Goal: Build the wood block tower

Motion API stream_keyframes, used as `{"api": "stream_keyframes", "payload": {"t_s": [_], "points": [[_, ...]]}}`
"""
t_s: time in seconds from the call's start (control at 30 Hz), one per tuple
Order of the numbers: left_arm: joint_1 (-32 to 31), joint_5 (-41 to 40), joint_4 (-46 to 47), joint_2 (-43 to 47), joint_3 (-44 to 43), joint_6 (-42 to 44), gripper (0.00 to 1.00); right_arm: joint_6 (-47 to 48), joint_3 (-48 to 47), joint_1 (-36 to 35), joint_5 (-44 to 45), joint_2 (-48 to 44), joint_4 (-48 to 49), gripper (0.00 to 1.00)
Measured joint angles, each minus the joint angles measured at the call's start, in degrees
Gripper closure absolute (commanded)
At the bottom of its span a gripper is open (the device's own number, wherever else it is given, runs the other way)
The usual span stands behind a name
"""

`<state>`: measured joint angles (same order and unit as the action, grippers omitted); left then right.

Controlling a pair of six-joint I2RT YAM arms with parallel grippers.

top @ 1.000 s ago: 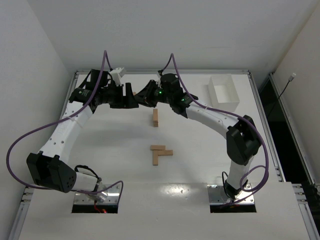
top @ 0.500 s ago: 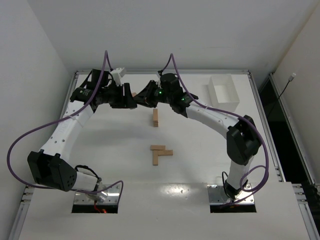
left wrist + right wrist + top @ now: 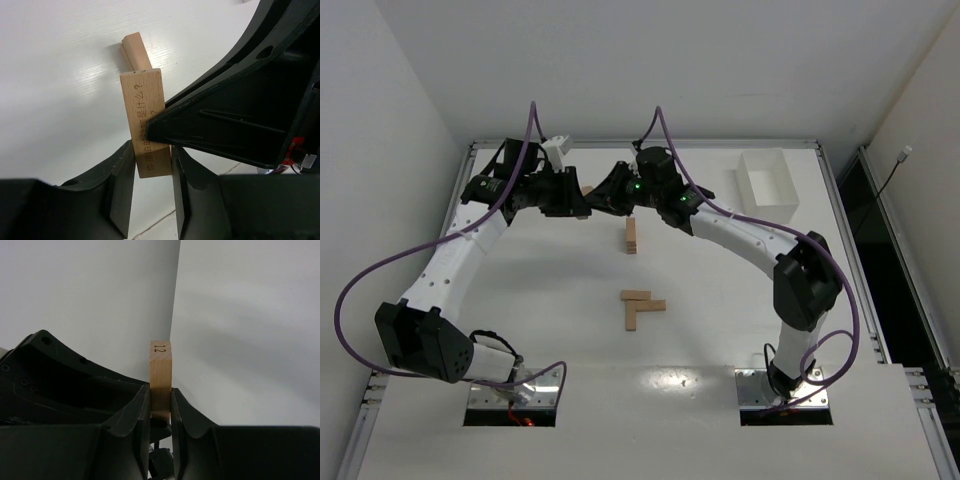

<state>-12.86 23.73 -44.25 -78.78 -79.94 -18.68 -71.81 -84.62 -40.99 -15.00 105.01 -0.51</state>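
Note:
One wood block (image 3: 143, 115) with printed characters is gripped from both sides at the back of the table. My left gripper (image 3: 150, 152) is shut on its lower end, and my right gripper (image 3: 160, 392) is shut on the same block (image 3: 161, 370), whose end is marked "12". In the top view the two grippers meet nose to nose, left gripper (image 3: 576, 200) and right gripper (image 3: 601, 198). The end of a second block (image 3: 134, 47) shows behind the held one. The tower (image 3: 631, 236), a short narrow stack, stands just right of and nearer than the grippers. More wood blocks (image 3: 640, 306) lie in an L shape mid-table.
A white rectangular bin (image 3: 767, 183) sits at the back right. White walls rise close behind the grippers and along the left side. Purple cables arc over both arms.
My left gripper's jaws have closed onto the block that the right gripper holds. Both arms stay almost in place.

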Motion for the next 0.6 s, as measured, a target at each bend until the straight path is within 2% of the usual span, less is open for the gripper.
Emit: {"api": "stream_keyframes", "payload": {"t_s": [0.13, 0.17, 0.4, 0.6], "points": [[0.0, -0.1, 0.0, 0.0, 0.0, 0.0, 0.65, 0.7, -0.2, 0.0, 0.1, 0.0, -0.2, 1.0], [0.0, -0.1, 0.0, 0.0, 0.0, 0.1, 0.58, 1.0, -0.2, 0.0, 0.0, 0.0, -0.2, 1.0], [0.0, -0.6, 0.0, 0.0, 0.0, 0.2, 0.58, 1.8, -0.2, -0.1, 0.5, 0.1, -1.6, 1.0], [0.0, -0.6, 0.2, 0.0, 0.0, 0.1, 0.82, 2.4, -0.2, -0.2, 0.9, 0.1, -1.7, 1.0]]}}
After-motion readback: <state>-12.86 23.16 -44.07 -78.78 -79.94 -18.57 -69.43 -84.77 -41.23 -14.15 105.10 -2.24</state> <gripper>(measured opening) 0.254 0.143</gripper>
